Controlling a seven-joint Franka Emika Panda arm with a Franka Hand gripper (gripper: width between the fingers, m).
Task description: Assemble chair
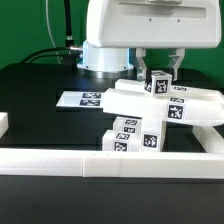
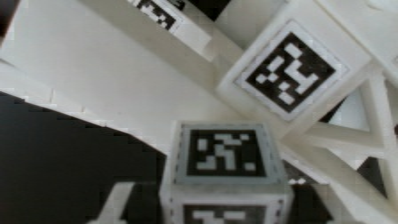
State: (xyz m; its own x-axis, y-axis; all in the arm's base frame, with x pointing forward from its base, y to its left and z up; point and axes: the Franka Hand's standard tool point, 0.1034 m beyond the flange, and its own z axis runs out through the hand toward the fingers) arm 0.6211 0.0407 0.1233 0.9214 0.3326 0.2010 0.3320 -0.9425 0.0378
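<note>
White blocky tagged X-braced chair; fingers flank its post, cannot tell if pinching

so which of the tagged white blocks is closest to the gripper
The short post standing on the wide panel, between the fingers of the gripper. The other tagged blocks sit lower, by the front rail.

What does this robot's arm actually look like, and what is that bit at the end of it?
The arm is a bulky, rounded white shell with smooth, slightly glossy curves. It ends in a gripper with two short silver-grey fingers. No lettering or markings show on it. A black cable runs up behind it; whether it belongs to the arm is unclear.
</note>
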